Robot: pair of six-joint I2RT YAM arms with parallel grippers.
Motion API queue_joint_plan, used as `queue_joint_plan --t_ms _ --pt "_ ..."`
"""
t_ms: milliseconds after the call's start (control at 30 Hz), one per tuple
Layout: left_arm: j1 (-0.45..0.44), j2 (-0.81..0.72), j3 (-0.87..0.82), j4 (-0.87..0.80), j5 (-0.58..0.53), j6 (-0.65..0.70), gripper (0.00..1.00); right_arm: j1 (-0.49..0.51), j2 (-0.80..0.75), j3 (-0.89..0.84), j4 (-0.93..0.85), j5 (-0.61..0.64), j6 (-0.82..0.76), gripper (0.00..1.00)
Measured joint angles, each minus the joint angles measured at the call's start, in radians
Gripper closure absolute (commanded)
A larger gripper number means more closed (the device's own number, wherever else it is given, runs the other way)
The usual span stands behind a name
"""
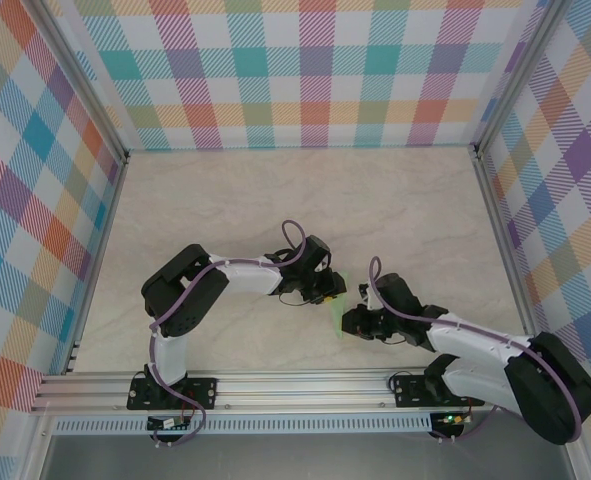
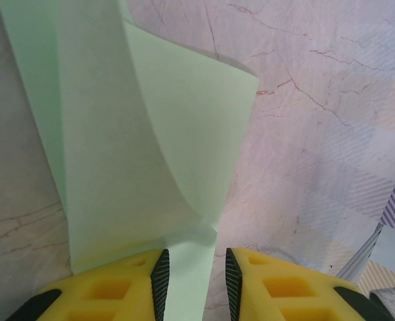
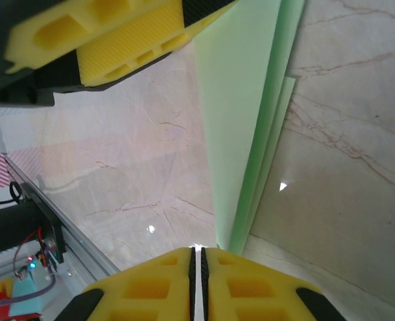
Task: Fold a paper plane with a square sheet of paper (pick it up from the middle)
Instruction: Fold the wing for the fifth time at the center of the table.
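Note:
The square sheet of paper (image 1: pixel 337 300) is pale green and folded into a long layered strip between my two grippers. In the left wrist view the paper (image 2: pixel 137 147) stretches ahead with one flap curling up off the marble table. My left gripper (image 2: pixel 194 281) has its jaws apart over the strip's near end. The paper covers most of the gap and bare table shows by the right pad. My left gripper (image 1: pixel 327 292) sits at the strip's far end. My right gripper (image 3: pixel 198 257) is shut to a thin slit, and the paper (image 3: pixel 240 134) ends just right of its tips.
An aluminium rail (image 3: pixel 57 221) runs along the near table edge, with wiring beside it. Checked walls (image 1: pixel 305 70) enclose the back and both sides. The right gripper (image 1: pixel 353 320) and left gripper stand close together near the front middle of the table (image 1: pixel 275 200).

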Motion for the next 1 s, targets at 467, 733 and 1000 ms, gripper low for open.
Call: queue_joint_plan --t_ms 467,733,1000 --pt "0.000 0.000 -0.002 0.005 0.000 -0.003 0.68 0.000 0.203 -0.015 0.215 -0.053 0.097 0.95" --pt "0.000 0.000 -0.007 0.015 0.000 -0.008 0.68 0.000 0.158 -0.027 0.203 -0.050 0.095 0.93" --pt "0.000 0.000 -0.008 0.017 0.000 -0.008 0.68 0.012 -0.001 -0.031 0.155 -0.053 0.096 0.91"
